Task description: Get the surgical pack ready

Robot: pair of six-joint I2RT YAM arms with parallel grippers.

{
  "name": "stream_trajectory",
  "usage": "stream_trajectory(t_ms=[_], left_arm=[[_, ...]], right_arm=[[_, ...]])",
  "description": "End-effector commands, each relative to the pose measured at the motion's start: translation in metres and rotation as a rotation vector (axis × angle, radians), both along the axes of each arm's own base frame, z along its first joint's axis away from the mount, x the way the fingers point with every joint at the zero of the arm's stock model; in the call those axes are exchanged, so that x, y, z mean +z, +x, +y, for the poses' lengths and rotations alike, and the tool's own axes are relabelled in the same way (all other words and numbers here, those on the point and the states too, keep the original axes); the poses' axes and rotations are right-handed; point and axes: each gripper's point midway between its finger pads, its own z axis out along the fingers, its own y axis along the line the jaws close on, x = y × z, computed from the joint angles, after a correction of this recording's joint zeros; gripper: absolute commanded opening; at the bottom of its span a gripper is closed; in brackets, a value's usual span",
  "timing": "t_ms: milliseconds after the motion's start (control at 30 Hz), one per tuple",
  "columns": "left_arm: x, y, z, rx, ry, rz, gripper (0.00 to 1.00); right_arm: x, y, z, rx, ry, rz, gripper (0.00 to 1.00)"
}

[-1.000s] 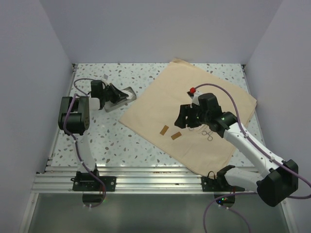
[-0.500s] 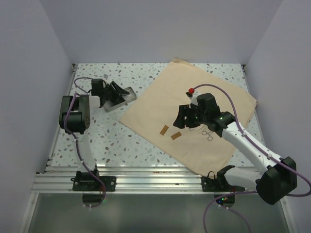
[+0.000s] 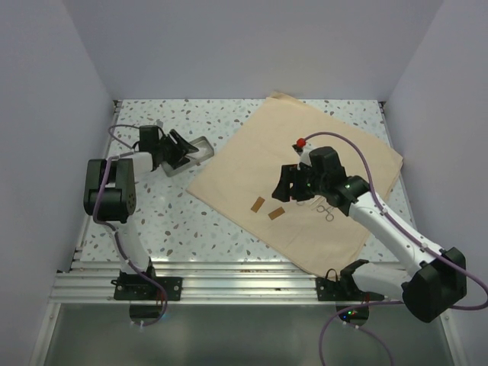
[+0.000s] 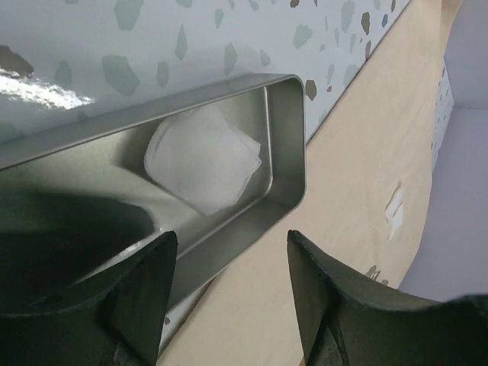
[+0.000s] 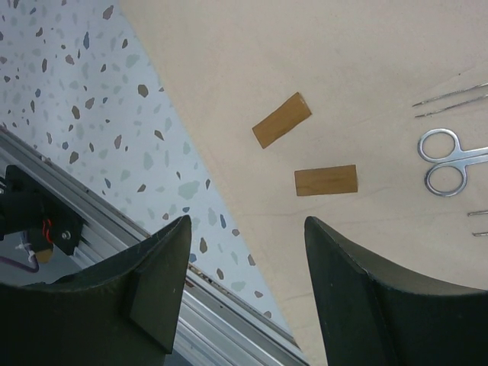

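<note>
Opened: left fingers [image 4: 130, 305] spread at tray [image 4: 288, 137] | right fingers [image 5: 145, 305] spread over cloth sheet [image 5: 343, 76] | step: gauze released into tray | next: draw left hand back from tray

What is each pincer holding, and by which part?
Nothing. The left pincer stands open at the steel tray rim; the right pincer hangs open above the cloth.

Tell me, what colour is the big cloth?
The cloth is plain tan-beige; the top view shows it best.
</note>
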Motion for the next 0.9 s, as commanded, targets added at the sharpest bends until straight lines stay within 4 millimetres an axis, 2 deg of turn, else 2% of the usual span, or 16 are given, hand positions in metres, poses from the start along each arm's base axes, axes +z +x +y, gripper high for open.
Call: stream_trajectory(t_ms=[0,100,200,233,267,300,333,400,433,467,533,567,700,767,800,867], left_arm=[[0.027,-0.008,0.012,0.029,0.062,-0.036,0.63],[0.032,-0.019,0.013,0.025,0.106,-0.043,0.63],[0.064,-0.032,0.013,0.027,0.151,-0.12,0.63],[0.071,-0.034,0.018,0.045,0.181,-0.138,0.63],[0.074,-0.044,0.012,0.027,0.205,-0.132,0.63],[0.09,-0.053,0.006,0.003,0.235,-0.18,0.63],[0.097,-0.06,0.002,-0.01,0.25,-0.198,0.64],[0.102,-0.078,-0.013,-0.055,0.265,-0.223,0.64],[0.121,-0.089,-0.019,-0.079,0.269,-0.279,0.64],[0.125,-0.097,-0.026,-0.1,0.27,-0.297,0.65],[0.138,-0.124,-0.045,-0.172,0.244,-0.362,0.65],[0.141,-0.133,-0.051,-0.193,0.227,-0.383,0.65],[0.144,-0.174,-0.063,-0.255,0.16,-0.453,0.65],[0.141,-0.183,-0.065,-0.277,0.146,-0.458,0.65],[0.144,-0.186,-0.066,-0.286,0.141,-0.469,0.65],[0.142,-0.19,-0.07,-0.309,0.127,-0.465,0.65]], right_arm=[[0.02,0.008,-0.001,-0.029,0.025,-0.054,0.65],[0.017,0.015,-0.007,-0.081,0.007,-0.065,0.65],[0.015,0.028,-0.014,-0.173,0.003,-0.083,0.64],[0.012,0.037,-0.024,-0.246,-0.017,-0.088,0.62],[0.013,0.048,-0.03,-0.29,-0.011,-0.108,0.61],[0.012,0.053,-0.034,-0.322,-0.008,-0.11,0.61],[0.01,0.06,-0.041,-0.365,-0.014,-0.115,0.6],[0.003,0.082,-0.063,-0.462,0.012,-0.1,0.56],[-0.002,0.088,-0.072,-0.498,0.015,-0.089,0.55],[-0.007,0.102,-0.091,-0.561,0.012,-0.084,0.53],[-0.014,0.114,-0.11,-0.611,-0.009,-0.082,0.51],[-0.022,0.125,-0.13,-0.664,-0.038,-0.08,0.48],[-0.049,0.149,-0.171,-0.768,-0.036,-0.036,0.44],[-0.056,0.163,-0.178,-0.775,-0.018,-0.023,0.44],[-0.073,0.167,-0.189,-0.794,-0.023,0.02,0.46],[-0.076,0.182,-0.202,-0.82,-0.021,0.01,0.49]])
